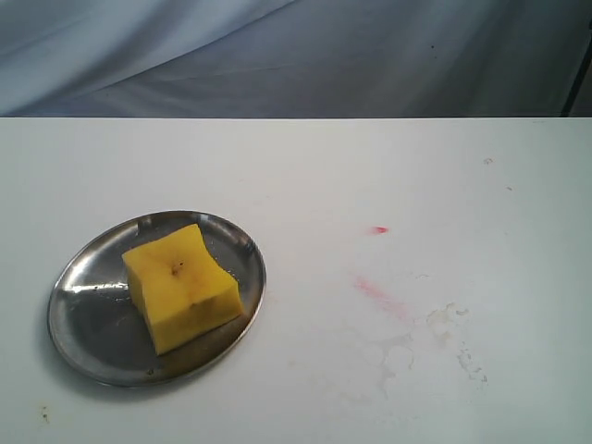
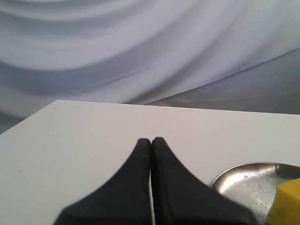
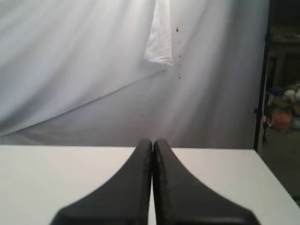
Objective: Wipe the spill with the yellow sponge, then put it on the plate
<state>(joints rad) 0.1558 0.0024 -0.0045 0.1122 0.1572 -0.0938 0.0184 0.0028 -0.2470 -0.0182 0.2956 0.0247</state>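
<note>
Black fingers of the left gripper (image 2: 151, 139) fill the foreground of its wrist view, pressed together along their whole length with nothing between them. Just beyond those closed tips and off to one side sits the plate (image 2: 243, 180), its shiny rim close to the fingers, and the yellow sponge (image 2: 287, 201) shows at its near edge. The exterior view shows the sponge (image 1: 182, 287) resting flat inside the plate (image 1: 69, 277) on the left arm's side of the white table (image 1: 296, 166), dimpled on top and carrying a few dark specks. The right gripper (image 3: 153, 140) is likewise fully closed and holds nothing; bare tabletop lies ahead of its tips, with the grey cloth backdrop (image 3: 93, 70) past the far edge. On that arm's side of the table, well apart from the plate, the spill (image 1: 412, 331) shows only as faint pale rings with a pinkish streak at one edge, and a tiny red dot (image 1: 378, 229) lies farther back. Neither gripper appears in the exterior view.
</note>
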